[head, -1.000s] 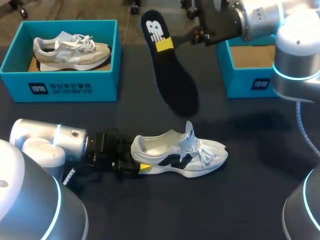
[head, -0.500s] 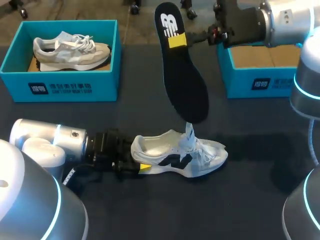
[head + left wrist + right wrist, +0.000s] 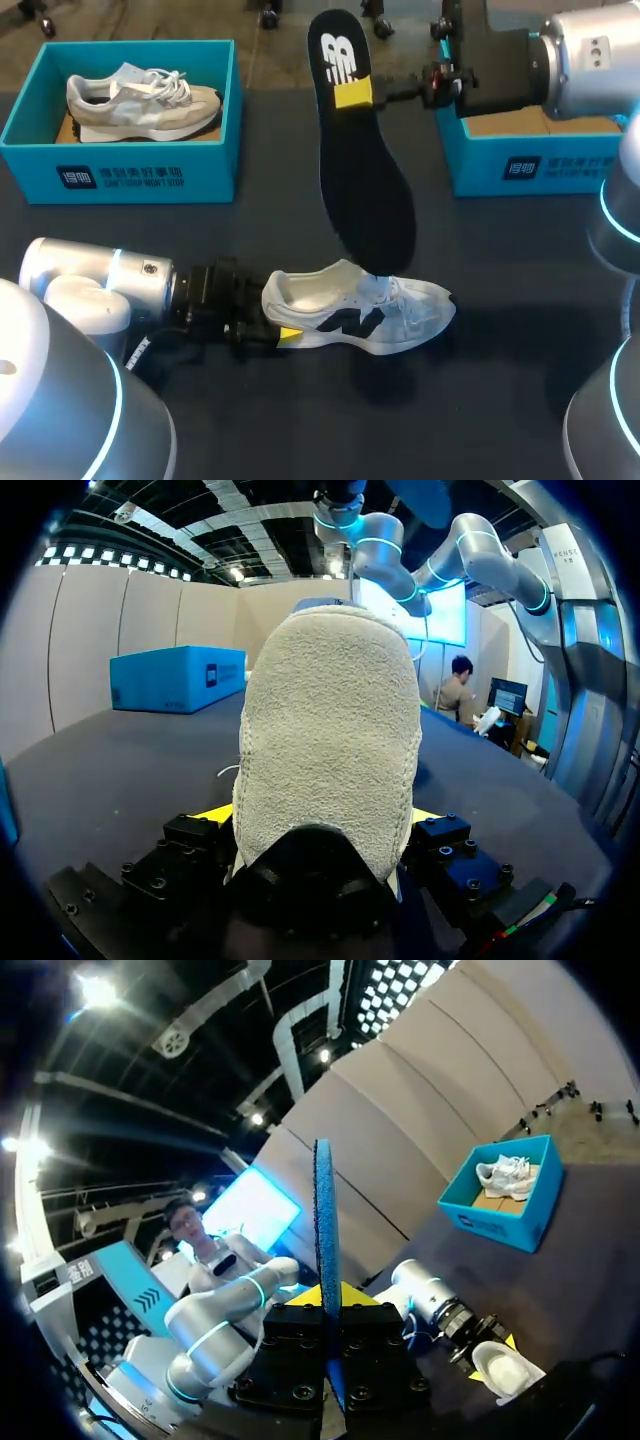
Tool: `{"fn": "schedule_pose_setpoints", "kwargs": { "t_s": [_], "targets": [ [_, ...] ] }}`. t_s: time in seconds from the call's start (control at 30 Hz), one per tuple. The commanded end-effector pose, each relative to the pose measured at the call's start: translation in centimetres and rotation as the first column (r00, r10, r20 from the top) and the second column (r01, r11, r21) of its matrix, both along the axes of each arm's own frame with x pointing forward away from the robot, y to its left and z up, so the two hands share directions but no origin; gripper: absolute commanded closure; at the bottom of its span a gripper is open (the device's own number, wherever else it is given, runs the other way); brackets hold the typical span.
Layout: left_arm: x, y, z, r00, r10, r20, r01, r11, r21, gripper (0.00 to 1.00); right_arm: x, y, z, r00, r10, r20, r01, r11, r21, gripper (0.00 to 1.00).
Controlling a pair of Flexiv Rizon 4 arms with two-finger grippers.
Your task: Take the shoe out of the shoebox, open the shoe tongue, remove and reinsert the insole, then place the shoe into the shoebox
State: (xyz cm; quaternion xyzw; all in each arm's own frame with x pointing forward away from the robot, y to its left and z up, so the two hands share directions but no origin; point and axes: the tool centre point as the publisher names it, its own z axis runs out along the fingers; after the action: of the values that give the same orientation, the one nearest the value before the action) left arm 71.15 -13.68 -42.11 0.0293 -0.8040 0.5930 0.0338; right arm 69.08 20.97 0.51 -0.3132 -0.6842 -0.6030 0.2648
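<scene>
Left gripper (image 3: 278, 322) clamps the shoe (image 3: 400, 312) heel; right gripper (image 3: 353, 94) pinches the insole (image 3: 365, 200) — its toe hiding the tongue — 2 shoeboxes (image 3: 120, 180) (image 3: 505, 170) behind.

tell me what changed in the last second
The right end effector carried the insole to the right and swung it more upright, while raising it, so its toe end now overlaps the tongue of the white shoe. The left end effector stayed shut on the shoe's heel, and the shoe did not move.
</scene>
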Motion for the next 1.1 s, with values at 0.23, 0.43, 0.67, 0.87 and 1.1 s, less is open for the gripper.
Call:
{"fn": "schedule_pose_setpoints", "kwargs": {
  "t_s": [0.23,0.43,0.67,0.87,1.1],
  "targets": [
    [0.1,-0.1,-0.3,1.000,-0.001,-0.001,0.001,1.000,0.003,1.00,-0.7,-0.1,0.2,1.000,-0.031,0.001,0.031,0.999,-0.020,1.00],
    [0.1,-0.1,-0.3,1.000,-0.001,-0.001,0.001,1.000,0.003,1.00,-1.2,-1.4,0.0,0.992,-0.121,-0.042,0.122,0.992,0.034,1.00],
    [0.1,-0.1,-0.3,1.000,-0.001,-0.001,0.001,1.000,0.003,1.00,-3.1,-2.7,0.9,0.982,-0.183,-0.051,0.185,0.982,0.035,1.00],
    [0.1,-0.1,-0.3,1.000,-0.001,-0.001,0.001,1.000,0.003,1.00,-4.3,-2.5,0.8,0.982,-0.184,-0.049,0.186,0.982,0.038,1.00],
    [0.1,-0.1,-0.3,1.000,-0.001,-0.001,0.001,1.000,0.003,1.00,-5.3,-2.0,0.6,0.986,-0.163,-0.042,0.165,0.985,0.050,1.00]
  ]
}}
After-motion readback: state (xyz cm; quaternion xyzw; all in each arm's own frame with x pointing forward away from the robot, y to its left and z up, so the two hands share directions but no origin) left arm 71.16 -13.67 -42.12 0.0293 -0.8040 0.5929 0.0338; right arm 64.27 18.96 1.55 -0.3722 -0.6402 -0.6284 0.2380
